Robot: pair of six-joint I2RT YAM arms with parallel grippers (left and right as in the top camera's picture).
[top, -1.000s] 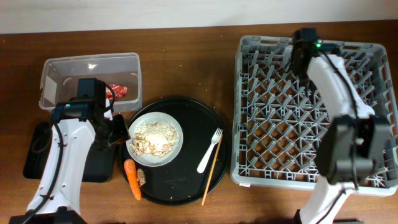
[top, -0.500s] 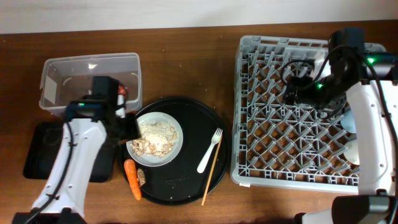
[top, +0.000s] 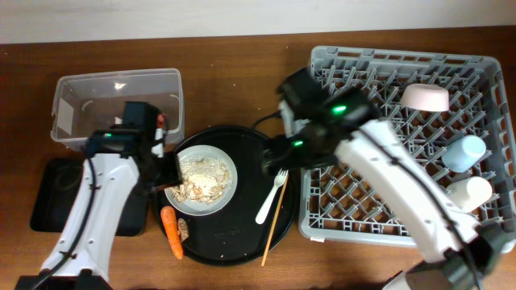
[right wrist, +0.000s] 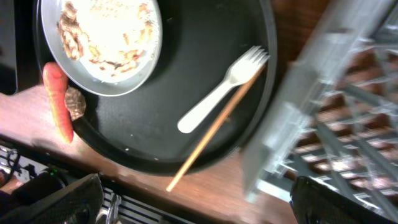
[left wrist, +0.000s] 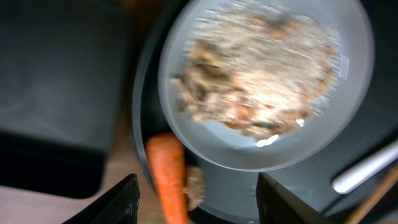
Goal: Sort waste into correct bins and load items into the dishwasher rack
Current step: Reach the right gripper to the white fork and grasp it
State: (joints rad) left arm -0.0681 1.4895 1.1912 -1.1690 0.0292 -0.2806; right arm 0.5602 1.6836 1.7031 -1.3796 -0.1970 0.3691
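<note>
A white plate (top: 226,190) with beige food scraps (top: 199,176) sits on the round black tray. Left of the plate hovers my left gripper (top: 165,167), open and empty; in its wrist view the carrot (left wrist: 168,174) and brown scrap (left wrist: 196,186) lie below between the fingers. My right gripper (top: 278,157) hangs wide open and empty above the white fork (right wrist: 221,93) and a chopstick (right wrist: 214,127). The grey rack (top: 379,201) holds a pink bowl (top: 426,97), a light-blue cup (top: 466,153) and a white cup (top: 472,193). A red wrapper (top: 160,119) lies in the clear tub (top: 97,97).
The shallow black tray (top: 48,193) lies left of the round black tray (top: 242,153), under my left arm. The rack's near wall (right wrist: 292,124) stands close to the right of the fork. The right arm stretches across the rack's left half.
My right arm swung from the rack's far side to the round tray's right edge and its jaws opened wide. My left gripper barely moved, staying at the plate's edge.
</note>
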